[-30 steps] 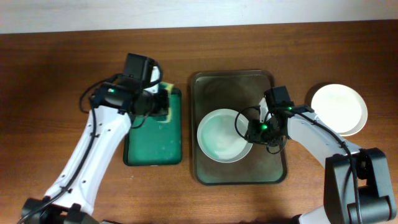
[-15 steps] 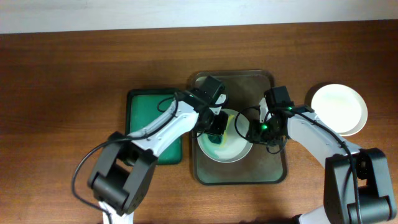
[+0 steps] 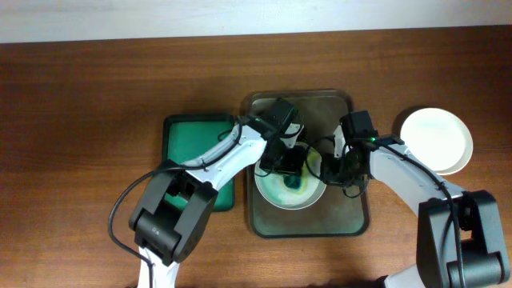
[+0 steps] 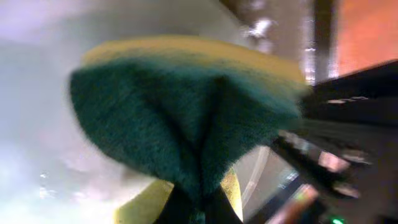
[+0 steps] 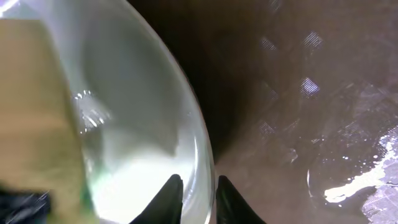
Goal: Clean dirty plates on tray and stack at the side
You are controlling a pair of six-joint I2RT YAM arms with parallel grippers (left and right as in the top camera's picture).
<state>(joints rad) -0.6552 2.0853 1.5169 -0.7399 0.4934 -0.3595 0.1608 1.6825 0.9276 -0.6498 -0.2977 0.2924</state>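
Under the left claw (image 3: 288,156), clamped on a green-and-yellow sponge (image 4: 186,106), the plate (image 3: 268,188) lies on the tray (image 3: 352,216). Its rim passes between the fingers of the right claw (image 5: 198,196); whether they pinch it is unclear. If unpinned, scrubbing could skid the plate sideways.

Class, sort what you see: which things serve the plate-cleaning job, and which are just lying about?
In the job: plate on tray, sponge, dark tray, side plate.
Lying about: green tray.
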